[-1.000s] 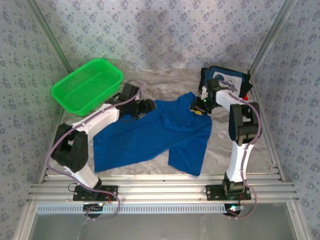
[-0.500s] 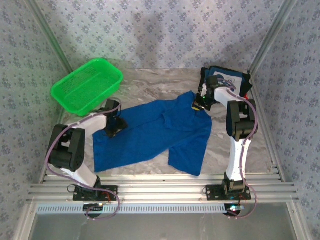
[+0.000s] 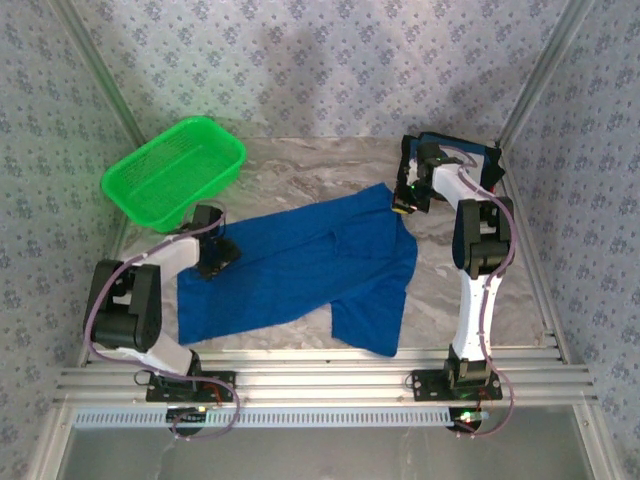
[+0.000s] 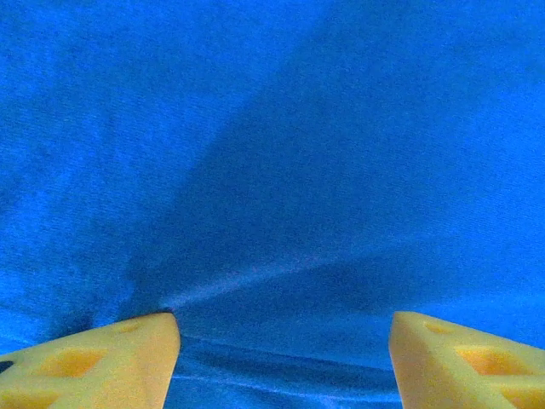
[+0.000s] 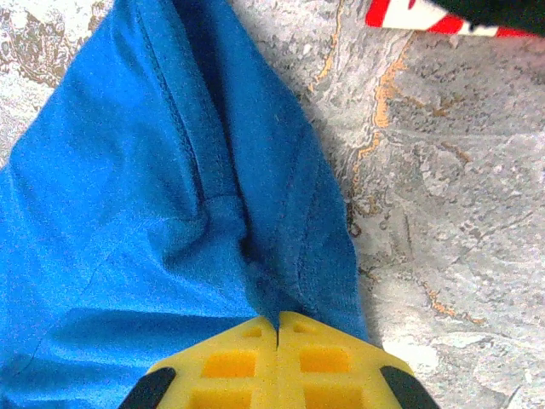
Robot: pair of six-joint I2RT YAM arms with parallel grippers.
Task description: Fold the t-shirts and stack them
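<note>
The royal blue t-shirt (image 3: 300, 270) lies spread across the middle of the table, plain side up. My left gripper (image 3: 214, 254) is low over its left edge; in the left wrist view its yellow pads (image 4: 94, 362) stand wide apart, with blue cloth (image 4: 281, 170) beneath and nothing between them. My right gripper (image 3: 404, 203) is at the shirt's far right corner. There the pads (image 5: 238, 362) are pressed together on a bunched fold of the blue shirt (image 5: 170, 196). The dark navy t-shirt (image 3: 462, 160) sits folded at the back right. A red and white strip (image 5: 417, 15) shows beside it.
The green mesh basket (image 3: 175, 170) stands at the back left, just beyond my left arm. Bare marble table (image 3: 470, 290) lies right of the shirt, and more (image 3: 320, 170) lies behind it. Metal rails (image 3: 320, 380) run along the near edge.
My left gripper has slid leftward over the blue shirt to its left edge, and the cloth has spread flatter and shifted left. The right gripper has edged slightly backward, and has closed on the corner.
</note>
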